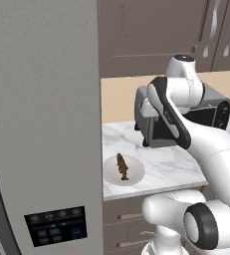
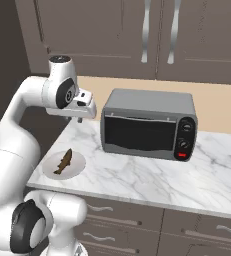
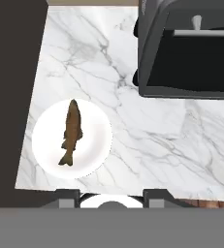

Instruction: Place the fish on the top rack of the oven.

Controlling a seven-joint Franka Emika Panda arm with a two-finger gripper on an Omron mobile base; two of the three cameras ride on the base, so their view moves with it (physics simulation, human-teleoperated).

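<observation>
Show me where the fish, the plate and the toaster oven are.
fish (image 3: 72,131), hand view, middle of its body.
plate (image 3: 96,140), hand view, bare white part right of the fish.
toaster oven (image 2: 139,134), right base view, dark glass door.

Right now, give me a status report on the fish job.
Gripper open, empty, high above the counter. Fish lies on the white plate, untouched. Toaster oven sits beside, clear of the plate.

Veined marble counter (image 2: 152,180); smooth white plate (image 3: 96,145).
</observation>
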